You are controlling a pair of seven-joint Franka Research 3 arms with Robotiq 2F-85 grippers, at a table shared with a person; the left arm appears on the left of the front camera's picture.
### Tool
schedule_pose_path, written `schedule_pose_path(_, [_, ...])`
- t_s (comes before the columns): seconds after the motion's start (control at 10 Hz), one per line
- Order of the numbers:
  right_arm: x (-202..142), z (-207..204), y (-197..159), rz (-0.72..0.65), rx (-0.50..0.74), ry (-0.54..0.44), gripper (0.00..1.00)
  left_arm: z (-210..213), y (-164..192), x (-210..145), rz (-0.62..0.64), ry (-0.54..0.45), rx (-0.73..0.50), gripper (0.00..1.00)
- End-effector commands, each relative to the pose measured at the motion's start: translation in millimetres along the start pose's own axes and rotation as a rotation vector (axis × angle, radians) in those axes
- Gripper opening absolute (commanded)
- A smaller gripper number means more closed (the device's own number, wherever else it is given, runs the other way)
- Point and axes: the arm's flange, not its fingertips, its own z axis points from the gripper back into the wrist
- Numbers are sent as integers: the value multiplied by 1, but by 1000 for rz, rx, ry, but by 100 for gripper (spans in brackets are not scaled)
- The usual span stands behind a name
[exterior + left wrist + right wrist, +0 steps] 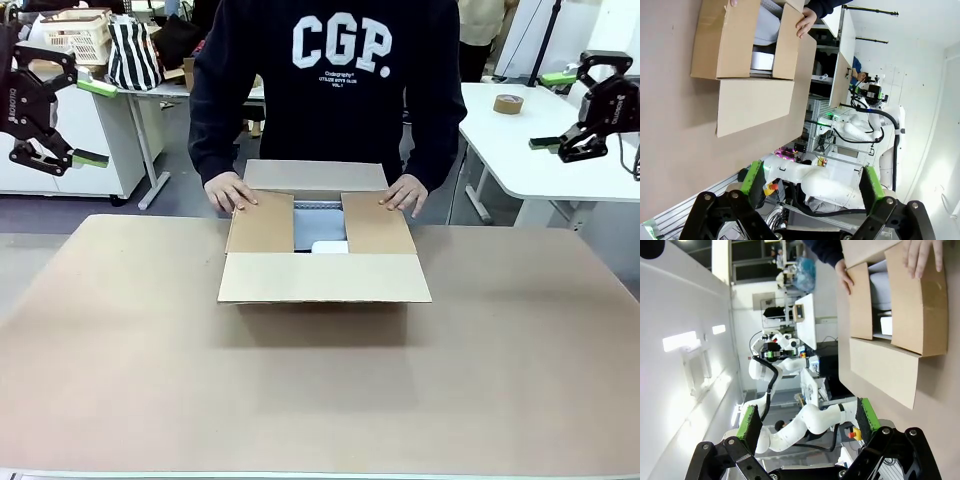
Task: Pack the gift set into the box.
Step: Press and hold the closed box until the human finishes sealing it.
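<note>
Brown-topped table [320, 400], lab clutter behind, white side table on the right with a tape roll [508, 103].

Gift set looks packed: the pale grey piece [318, 225] and the white piece [330, 246] sit inside the box [300, 330], visible through the gap between the side flaps. Can't make out the yellow-green bit.

Step in hand, as I read it, is closing. The person stands at the far side with one hand [230, 190] pressing the left side flap [262, 222] and the other hand [405, 193] on the right side flap [378, 224]. Both flaps are nearly flat. The near flap [325, 278] lies folded outward toward the robot and the far flap [315, 175] leans back toward the person.

Next move likely calls for folding the near and far flaps over the side ones, probably with the hands clear first.

Left gripper [93, 122] is raised at the far left, well apart from the box, jaws spread wide and empty. Right gripper [552, 111] mirrors it at the far right, jaws also wide and empty. Neither touches anything.
</note>
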Motion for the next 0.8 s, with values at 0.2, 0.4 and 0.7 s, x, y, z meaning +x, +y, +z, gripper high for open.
schedule_pose_path(0.2, [0, 0, 4, 6, 7, 8, 100, 1, 0, -2, 7, 9, 0, 100])
schedule_pose_path(0.4, [0, 0, 4, 6, 7, 8, 100, 1, 0, -2, 7, 9, 0, 100])
schedule_pose_path(0.7, [0, 0, 4, 6, 7, 8, 100, 1, 0, -2, 7, 9, 0, 100])
